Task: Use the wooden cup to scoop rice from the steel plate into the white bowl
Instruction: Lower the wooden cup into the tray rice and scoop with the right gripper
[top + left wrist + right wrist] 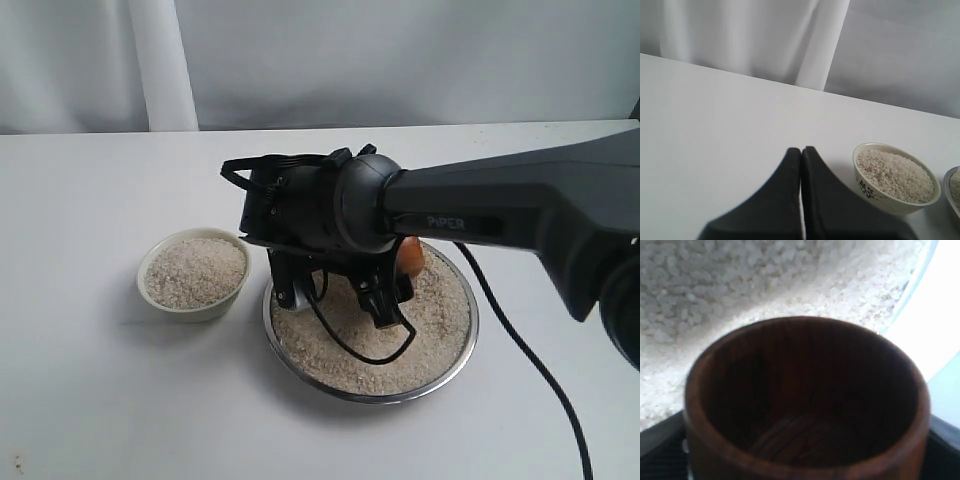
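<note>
Right arm [520, 215] reaches in from 3 o'clock across the bench [100, 400] and ends over the steel plate [452, 368].

Right claw [802, 449]: jaws stand wide, one dark finger [660, 452] on each side of the wooden cup [805, 390], gripping it by its outer wall. In the exterior view the wrist housing hides most of the cup; only a reddish-brown sliver shows, at about 1 o'clock over the plate.

Cup mouth faces the right wrist camera. The inside shows bare dark wood with grain visible at the bottom. Directly past the cup rim lies rice [740, 285]. Whether the cup touches the grains, cannot tell.

The plate sits right of centre on the bench, with rice spread across nearly its whole floor up to the rim. A black cable [520, 350] trails from the arm over the plate's 3 o'clock edge and off toward 5 o'clock.

White bowl [160, 300]: at 9 o'clock of the plate, just beside it, rims apart. It is filled with rice about to the brim. The left wrist view shows a dark pattern on its outer wall.

Left claw [801, 155]: jaws pressed together, holding nothing, above bare bench and apart from the bowl.
</note>
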Motion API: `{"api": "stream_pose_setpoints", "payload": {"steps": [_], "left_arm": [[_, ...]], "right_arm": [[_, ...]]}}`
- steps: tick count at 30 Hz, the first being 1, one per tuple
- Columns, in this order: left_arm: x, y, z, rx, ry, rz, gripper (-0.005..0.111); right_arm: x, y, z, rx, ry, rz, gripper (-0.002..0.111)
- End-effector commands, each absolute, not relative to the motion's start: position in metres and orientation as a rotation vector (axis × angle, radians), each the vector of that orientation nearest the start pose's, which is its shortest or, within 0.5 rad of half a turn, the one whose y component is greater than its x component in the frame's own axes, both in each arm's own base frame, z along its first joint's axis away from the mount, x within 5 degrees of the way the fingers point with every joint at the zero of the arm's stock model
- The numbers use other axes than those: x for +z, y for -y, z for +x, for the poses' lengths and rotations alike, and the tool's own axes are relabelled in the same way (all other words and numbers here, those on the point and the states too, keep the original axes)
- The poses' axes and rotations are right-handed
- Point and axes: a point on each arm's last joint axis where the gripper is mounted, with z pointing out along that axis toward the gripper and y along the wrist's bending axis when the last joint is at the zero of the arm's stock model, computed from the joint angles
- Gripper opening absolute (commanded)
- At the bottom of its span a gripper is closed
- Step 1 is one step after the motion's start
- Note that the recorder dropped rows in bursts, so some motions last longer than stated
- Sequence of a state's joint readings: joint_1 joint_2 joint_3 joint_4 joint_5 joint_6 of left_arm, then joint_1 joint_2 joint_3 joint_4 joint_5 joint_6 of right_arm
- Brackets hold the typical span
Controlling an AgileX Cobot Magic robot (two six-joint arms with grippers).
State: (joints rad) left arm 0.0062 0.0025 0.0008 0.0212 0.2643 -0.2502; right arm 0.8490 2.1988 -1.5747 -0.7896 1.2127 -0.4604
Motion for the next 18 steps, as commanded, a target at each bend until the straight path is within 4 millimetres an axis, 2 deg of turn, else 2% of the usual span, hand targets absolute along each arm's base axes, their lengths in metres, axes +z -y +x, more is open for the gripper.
{"api": "stream_pose_setpoints", "payload": {"steps": [1, 9, 13, 16, 18], "left_arm": [[0.189, 0.0, 0.055, -0.169, -1.74, -0.21, 0.0], [0.189, 0.0, 0.055, -0.169, -1.74, -0.21, 0.0], [0.189, 0.0, 0.055, -0.169, -1.74, -0.21, 0.0], [0.189, 0.0, 0.055, -0.169, -1.74, -0.21, 0.0], [0.189, 0.0, 0.055, -0.169, -1.74, -0.21, 0.0]], "right_arm": [[0.149, -0.268, 0.324, -1.23, -1.912, -2.261, 0.0], [0.128, -0.253, 0.312, -1.298, -1.882, -2.381, 0.0], [0.125, -0.253, 0.309, -1.244, -1.941, -2.373, 0.0], [0.11, -0.254, 0.307, -1.228, -1.968, -2.413, 0.0], [0.103, -0.257, 0.305, -1.144, -2.001, -2.402, 0.0]]}}
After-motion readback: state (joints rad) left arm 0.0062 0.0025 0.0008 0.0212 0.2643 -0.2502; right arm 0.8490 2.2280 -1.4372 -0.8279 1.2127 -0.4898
